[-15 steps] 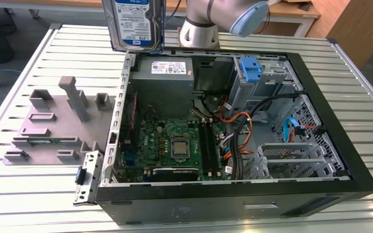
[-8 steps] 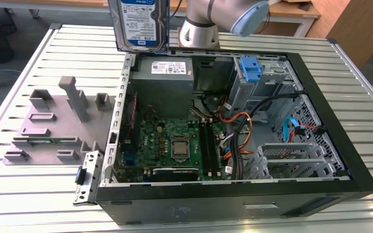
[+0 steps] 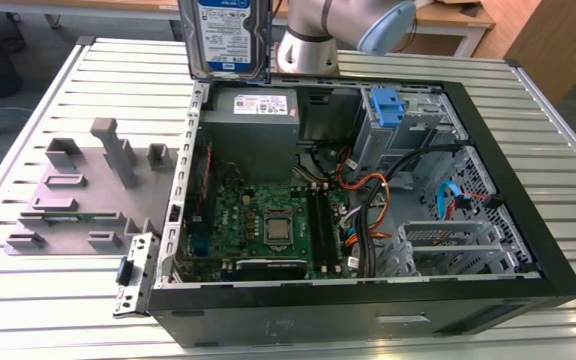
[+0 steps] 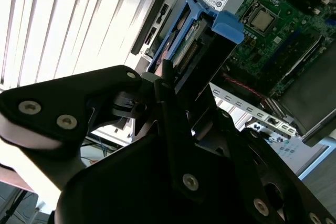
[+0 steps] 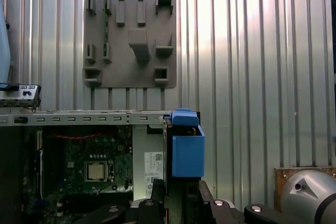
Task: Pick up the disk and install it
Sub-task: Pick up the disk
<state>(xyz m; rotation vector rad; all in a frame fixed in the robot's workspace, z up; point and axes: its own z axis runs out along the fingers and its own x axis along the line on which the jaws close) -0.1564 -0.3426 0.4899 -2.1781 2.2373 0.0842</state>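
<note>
Gripper (image 4: pixel 173 80) fingers clamped on disk (image 3: pixel 230 37); disk upright, above PC case (image 3: pixel 268 322) edge nr PSU (image 3: pixel 253 112).

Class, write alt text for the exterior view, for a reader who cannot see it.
A disk hangs upright above the far edge of an open computer case, beside the robot arm. A grey fixture lies on the slatted table.

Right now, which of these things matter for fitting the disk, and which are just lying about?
In the job: the disk, held upright in the gripper; the open computer case.
Just lying about: grey fixture plate on the table; power-supply box and motherboard inside the case.
</note>
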